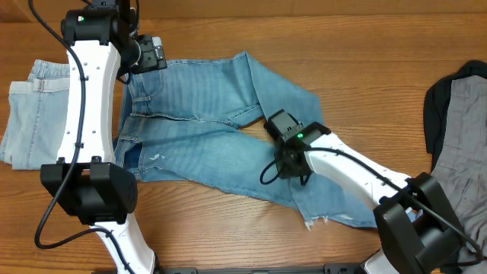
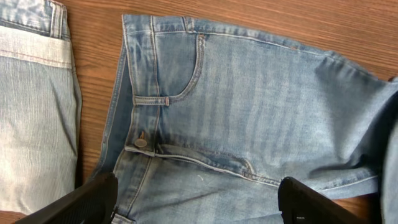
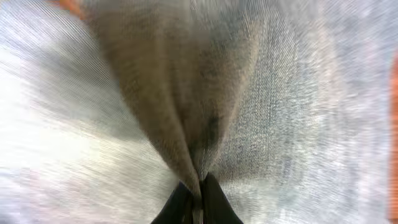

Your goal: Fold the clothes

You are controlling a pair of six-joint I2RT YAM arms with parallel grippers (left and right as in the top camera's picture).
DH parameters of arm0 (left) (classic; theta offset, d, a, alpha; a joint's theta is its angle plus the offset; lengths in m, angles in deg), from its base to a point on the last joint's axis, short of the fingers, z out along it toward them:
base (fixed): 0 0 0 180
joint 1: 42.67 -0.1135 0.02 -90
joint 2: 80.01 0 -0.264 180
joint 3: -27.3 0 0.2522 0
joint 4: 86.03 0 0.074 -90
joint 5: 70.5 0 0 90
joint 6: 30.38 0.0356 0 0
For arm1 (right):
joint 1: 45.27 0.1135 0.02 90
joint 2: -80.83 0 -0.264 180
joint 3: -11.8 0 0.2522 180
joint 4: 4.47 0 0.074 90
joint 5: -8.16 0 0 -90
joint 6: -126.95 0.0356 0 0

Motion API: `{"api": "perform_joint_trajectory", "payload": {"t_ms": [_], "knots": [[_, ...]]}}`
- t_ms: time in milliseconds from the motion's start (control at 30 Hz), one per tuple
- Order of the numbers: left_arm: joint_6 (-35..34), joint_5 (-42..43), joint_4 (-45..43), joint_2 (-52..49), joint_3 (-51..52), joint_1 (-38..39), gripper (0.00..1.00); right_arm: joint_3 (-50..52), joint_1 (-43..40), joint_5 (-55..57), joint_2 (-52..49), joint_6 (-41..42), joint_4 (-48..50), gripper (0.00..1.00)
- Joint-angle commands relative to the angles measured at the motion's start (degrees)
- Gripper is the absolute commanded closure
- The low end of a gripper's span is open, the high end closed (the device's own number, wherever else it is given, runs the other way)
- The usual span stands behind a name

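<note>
Mid-blue denim jeans [image 1: 205, 129] lie spread on the wooden table, waistband at the left, one leg folded up and over, frayed hem at the lower right. My left gripper [image 1: 148, 55] hovers open above the waistband; the left wrist view shows the button fly and front pocket [image 2: 186, 81] between its wide-apart fingers [image 2: 196, 202]. My right gripper [image 1: 285, 144] is down on the middle of the jeans, shut on a pinched ridge of denim [image 3: 186, 112], its fingertips [image 3: 198, 199] closed on the fold.
Folded pale-wash jeans [image 1: 34, 114] lie at the left edge, also in the left wrist view [image 2: 31, 93]. A grey and black garment pile [image 1: 460, 144] sits at the right edge. Bare wood runs along the far side and front.
</note>
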Motion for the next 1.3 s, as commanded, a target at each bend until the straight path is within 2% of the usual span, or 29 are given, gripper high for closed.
{"api": "perform_joint_trajectory", "payload": {"t_ms": [0, 133, 267, 467, 800, 867, 967, 1133, 1267], "knots": [[-1.4, 0.7, 0.6, -0.5, 0.2, -0.2, 0.15, -7.8, -1.3, 4.8, 0.4, -2.1, -2.7, 0.96], [-1.6, 0.7, 1.1, -0.5, 0.2, -0.2, 0.15, -14.7, -6.7, 4.8, 0.4, -9.3, -6.7, 0.96], [-1.6, 0.7, 1.0, -0.5, 0.2, -0.2, 0.15, -14.8, -15.5, 4.8, 0.4, -14.0, -4.2, 0.96], [-2.0, 0.7, 0.5, -0.5, 0.2, -0.2, 0.16, -14.8, -23.5, 4.8, 0.3, -14.0, 7.7, 0.96], [-2.0, 0.7, 0.1, -0.9, 0.3, 0.3, 0.16, -14.8, -31.7, 5.4, -2.3, -13.2, 14.9, 0.96], [-2.0, 0.6, 0.0, -1.4, 0.3, 0.9, 0.15, -15.5, -33.3, 5.1, -2.3, -9.2, 10.3, 0.96], [-1.9, 0.4, 0.0, -1.5, 0.3, 1.7, 0.15, -23.9, -35.1, 5.7, -2.3, -8.5, -6.3, 0.96], [-1.5, 0.4, 0.1, -1.5, 0.3, 2.0, 0.15, -36.3, -35.4, -0.1, -2.3, -7.1, -23.0, 0.96], [-1.5, 0.4, 0.2, -1.5, 0.3, 2.0, 0.15, -36.6, -35.5, -0.2, -3.0, -7.4, -23.0, 0.96]]}}
